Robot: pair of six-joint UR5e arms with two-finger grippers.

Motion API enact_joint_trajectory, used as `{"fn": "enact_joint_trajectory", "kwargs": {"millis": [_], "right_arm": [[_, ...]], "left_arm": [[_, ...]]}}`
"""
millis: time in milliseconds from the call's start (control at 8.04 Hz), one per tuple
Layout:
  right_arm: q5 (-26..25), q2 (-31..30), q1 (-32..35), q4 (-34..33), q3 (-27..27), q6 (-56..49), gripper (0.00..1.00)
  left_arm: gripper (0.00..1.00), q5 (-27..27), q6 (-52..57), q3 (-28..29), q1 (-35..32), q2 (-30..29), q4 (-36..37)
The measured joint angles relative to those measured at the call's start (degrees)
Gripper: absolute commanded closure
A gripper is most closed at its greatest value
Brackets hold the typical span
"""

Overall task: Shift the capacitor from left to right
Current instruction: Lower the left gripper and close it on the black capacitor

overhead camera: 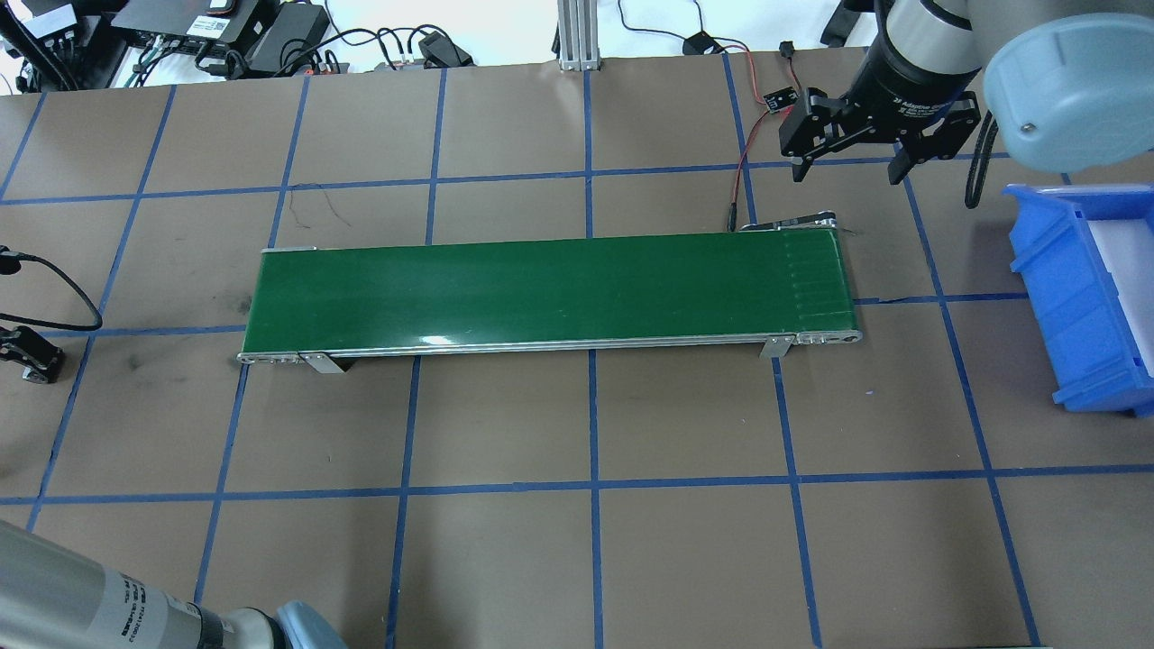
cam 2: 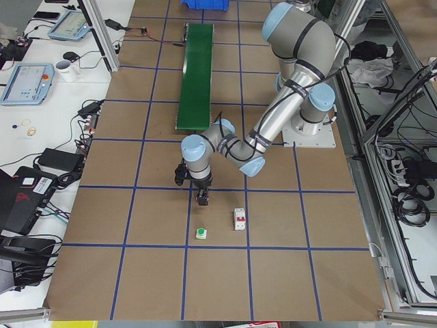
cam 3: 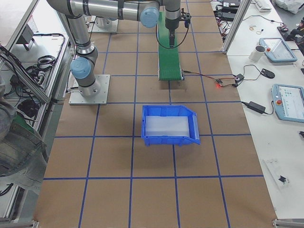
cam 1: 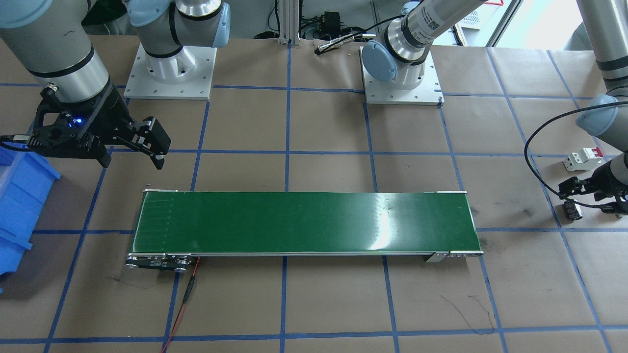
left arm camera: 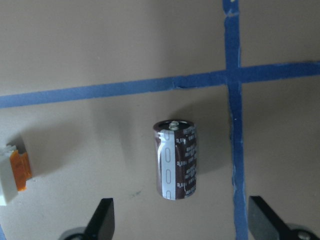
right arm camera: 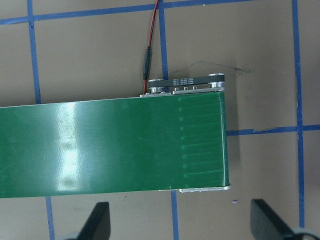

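The capacitor [left arm camera: 176, 159], a stubby dark part with a pale stripe and a silvery end, lies on its side on the brown table next to a blue tape cross. It shows small in the front-facing view [cam 1: 573, 210]. My left gripper [left arm camera: 182, 220] is open and hovers over it, one finger [left arm camera: 102, 220] on each side and clear of it; the gripper also shows in the front-facing view [cam 1: 591, 205]. My right gripper [overhead camera: 847, 171] is open and empty above the table beyond the right end of the green conveyor belt [overhead camera: 550, 288].
A white block with a red switch [cam 1: 584, 158] lies near the left gripper. A tiny orange-and-white part [left arm camera: 14, 172] lies left of the capacitor. A blue bin [overhead camera: 1091, 297] stands at the table's right end. A red wire [right arm camera: 150, 45] runs to the belt's end.
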Motion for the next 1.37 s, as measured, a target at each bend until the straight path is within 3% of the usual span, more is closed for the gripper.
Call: {"fn": "enact_joint_trajectory", "kwargs": {"millis": [249,373,995,1244,1368], "right_arm": [[0.0,0.0,0.1,0.0,0.0,0.0,0.00],[0.0,0.0,0.0,0.0,0.0,0.0,0.00],[0.1,0.0,0.0,0.0,0.1,0.1,0.00],[0.1,0.0,0.0,0.0,0.1,0.1,0.00],[0.1,0.0,0.0,-0.1,0.1,0.1,0.00]], "left_arm": [[0.19,-0.1,-0.1,0.0,0.0,-1.3,2.4],[0.26,-0.1,-0.1,0.0,0.0,-1.7,3.0],[0.38,-0.2,-0.5,-0.1,0.0,-2.5,3.5],[0.46,-0.2,-0.7,-0.1,0.0,-2.7,3.7],[0.57,-0.2,-0.7,-0.1,0.0,-2.7,3.8]]}}
